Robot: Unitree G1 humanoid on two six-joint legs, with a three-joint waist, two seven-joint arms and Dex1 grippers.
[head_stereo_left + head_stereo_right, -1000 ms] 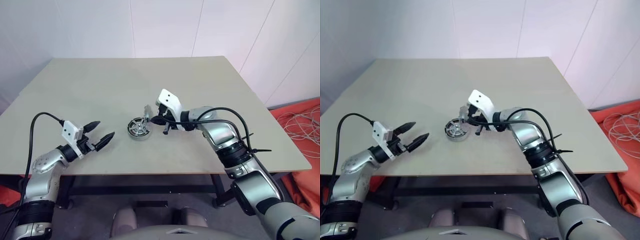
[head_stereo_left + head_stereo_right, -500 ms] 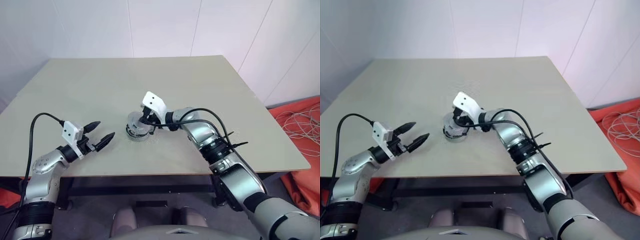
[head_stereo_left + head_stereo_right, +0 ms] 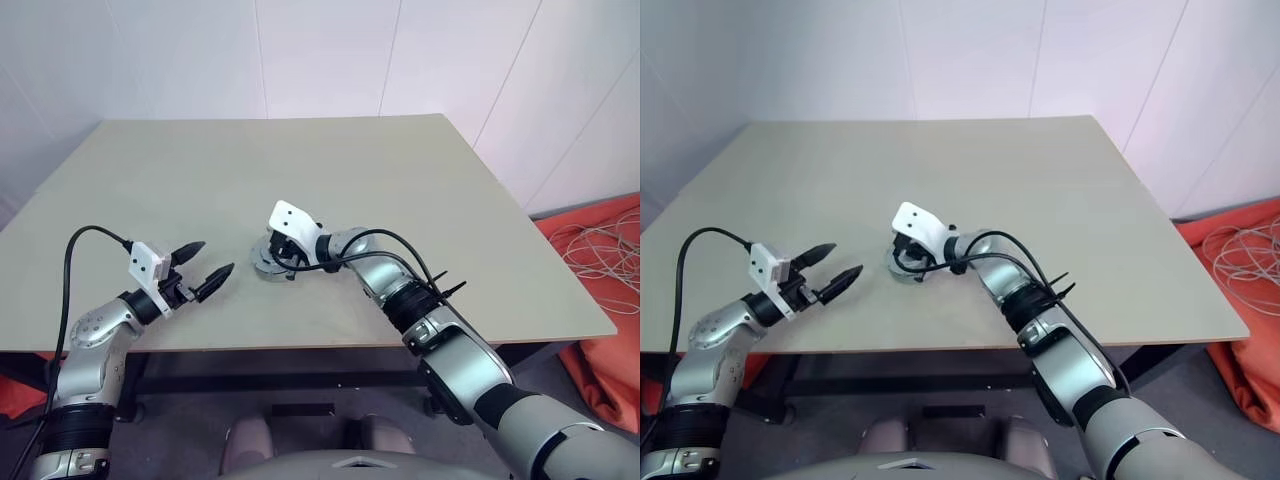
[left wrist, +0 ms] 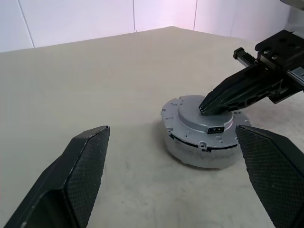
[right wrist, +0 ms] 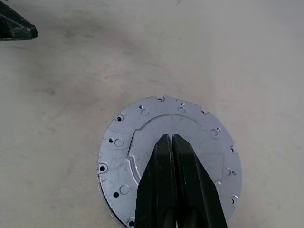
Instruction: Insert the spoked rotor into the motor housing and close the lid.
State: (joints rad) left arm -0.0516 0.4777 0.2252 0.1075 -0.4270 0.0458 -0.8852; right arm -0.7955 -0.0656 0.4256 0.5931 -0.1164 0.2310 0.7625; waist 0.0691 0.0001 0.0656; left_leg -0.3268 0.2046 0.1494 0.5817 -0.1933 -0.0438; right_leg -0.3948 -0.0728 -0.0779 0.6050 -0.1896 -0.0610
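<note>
1. Lid (image 4: 202, 121) lies flat, closed over the housing (image 4: 199, 151), mid-tabletop (image 3: 420, 190).
2. Right gripper (image 5: 171, 142): fingers together, tips on the lid.
3. Left gripper (image 3: 207, 270): fingers apart, empty, near the housing.

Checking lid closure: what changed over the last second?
The round silver-grey metal lid, upright a second ago, now lies flat on the motor housing. The right gripper, shut, swung left and down onto it. The left gripper stayed open, in place.

I seem to be in a bare test lab: a plain beige table (image 3: 300, 170), white panelled walls (image 3: 330, 55), loose cables (image 3: 600, 240) on the floor
</note>
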